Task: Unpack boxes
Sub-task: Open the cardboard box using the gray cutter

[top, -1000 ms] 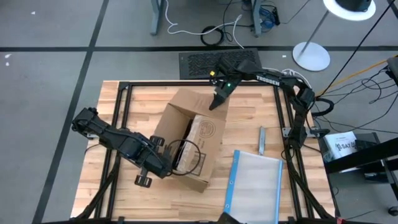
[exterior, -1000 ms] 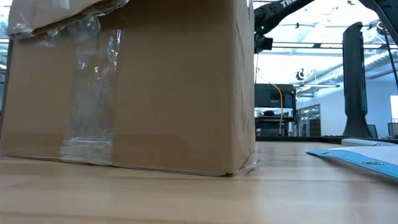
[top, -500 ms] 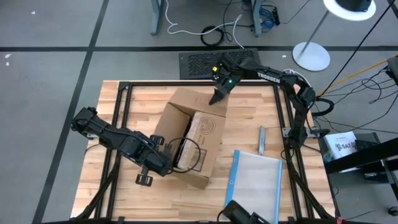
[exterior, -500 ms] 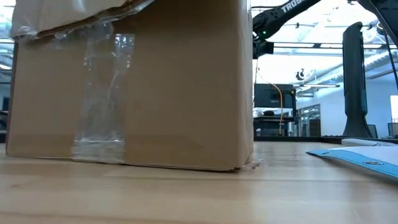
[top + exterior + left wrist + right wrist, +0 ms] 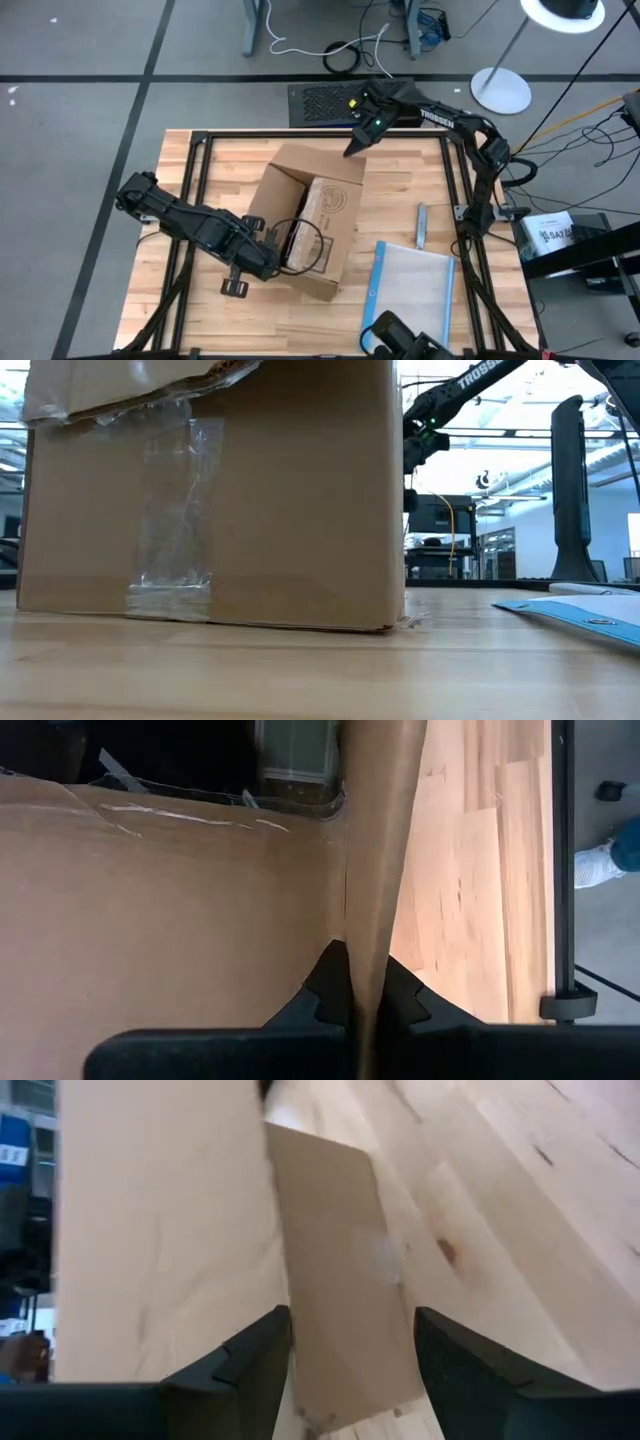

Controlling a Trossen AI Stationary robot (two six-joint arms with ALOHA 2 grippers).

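The brown cardboard box (image 5: 305,225) stands open on its bottom in the middle of the table, and it fills the low view as box (image 5: 210,500). One of its flaps has a round mark (image 5: 335,205), and my left arm's black cable loops above the box. My left gripper (image 5: 266,253) is at the box's near left side, pointing down and shut on a cardboard panel. My right gripper (image 5: 352,148) is open above the table's far edge. The box's far flap (image 5: 340,1280) shows beyond its spread fingers, untouched. My left gripper pinches the upper edge of a cardboard panel (image 5: 366,935) at the box's near left side between its two fingers. The fingers (image 5: 330,982) come from above, pointing down, one on each face of the panel. The box stays on the table.
A clear plastic pouch with a blue edge (image 5: 410,290) lies flat at the near right, with a small grey strip (image 5: 421,225) beyond it. A black grille-topped unit (image 5: 330,100) sits on the floor past the far edge. Black frame rails (image 5: 195,190) border the table.
My right gripper has opened wider. It has drawn back toward the table's far right. The box has shifted a little on the table. My left gripper has kept its hold.
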